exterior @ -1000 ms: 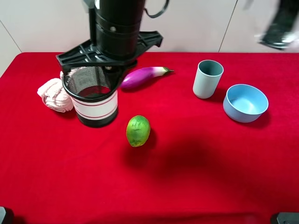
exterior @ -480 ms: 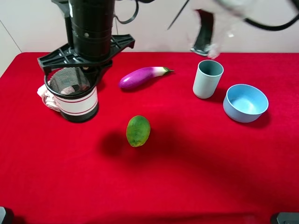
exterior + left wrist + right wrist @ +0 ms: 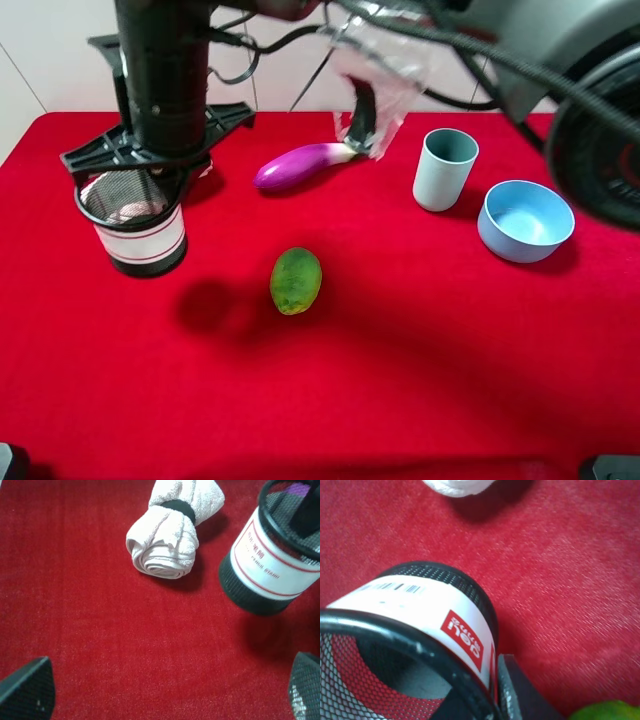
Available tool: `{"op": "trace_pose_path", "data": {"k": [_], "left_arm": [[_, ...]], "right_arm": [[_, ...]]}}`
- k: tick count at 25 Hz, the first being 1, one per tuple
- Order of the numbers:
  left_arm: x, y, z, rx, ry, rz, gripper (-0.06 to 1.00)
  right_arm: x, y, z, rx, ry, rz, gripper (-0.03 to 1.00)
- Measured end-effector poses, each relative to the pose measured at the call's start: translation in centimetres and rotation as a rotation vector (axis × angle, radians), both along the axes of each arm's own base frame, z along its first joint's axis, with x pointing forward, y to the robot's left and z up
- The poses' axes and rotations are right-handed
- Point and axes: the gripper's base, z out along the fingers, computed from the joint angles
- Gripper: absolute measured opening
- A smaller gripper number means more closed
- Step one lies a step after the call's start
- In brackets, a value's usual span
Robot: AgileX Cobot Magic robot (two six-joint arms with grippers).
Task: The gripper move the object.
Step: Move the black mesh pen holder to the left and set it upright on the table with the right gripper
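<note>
right gripper [image 3: 489, 700] clamped on mesh cup [image 3: 140, 240] rim, 1 finger inside, far left of red cloth table [image 3: 420, 380], near rolled towel [image 3: 165, 545]. left gripper [image 3: 165, 692] jaws wide apart. pale wall [image 3: 45, 55] behind.

Towel [image 3: 457, 486], beyond the mesh cup [image 3: 420, 605]: cropped by the edge. Lime [image 3: 607, 711], beside the cup: sliver only.
</note>
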Motion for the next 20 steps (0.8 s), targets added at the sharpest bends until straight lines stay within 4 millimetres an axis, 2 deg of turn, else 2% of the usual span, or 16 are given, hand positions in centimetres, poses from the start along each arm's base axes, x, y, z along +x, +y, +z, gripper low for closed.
{"op": "trace_pose_path", "data": {"k": [20], "left_arm": [[0.0, 0.0, 0.0, 0.000, 0.000, 0.000, 0.92]], "right_arm": [[1.4, 1.6, -6.1, -0.029, -0.081, 0.016, 0.02]]}}
